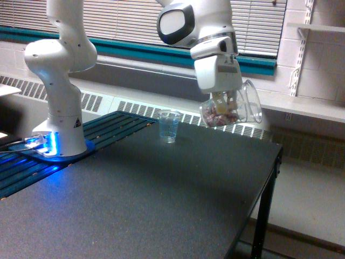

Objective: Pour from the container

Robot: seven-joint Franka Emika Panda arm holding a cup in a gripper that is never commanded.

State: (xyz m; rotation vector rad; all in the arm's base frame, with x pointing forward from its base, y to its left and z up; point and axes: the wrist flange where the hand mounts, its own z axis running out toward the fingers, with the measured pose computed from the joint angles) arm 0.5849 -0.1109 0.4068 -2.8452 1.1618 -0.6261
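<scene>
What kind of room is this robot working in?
Probably a lab or workshop in an institutional building: painted block walls with a bracket shelf, window blinds, a long radiator grille, and a plain black table beside the slatted bench carrying the arm.

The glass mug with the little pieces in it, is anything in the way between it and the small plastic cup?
Nothing visible is. The glass mug, held tilted in the gripper, hangs above the table, to the exterior view's right of the plastic cup. Only open air lies between them.
</scene>
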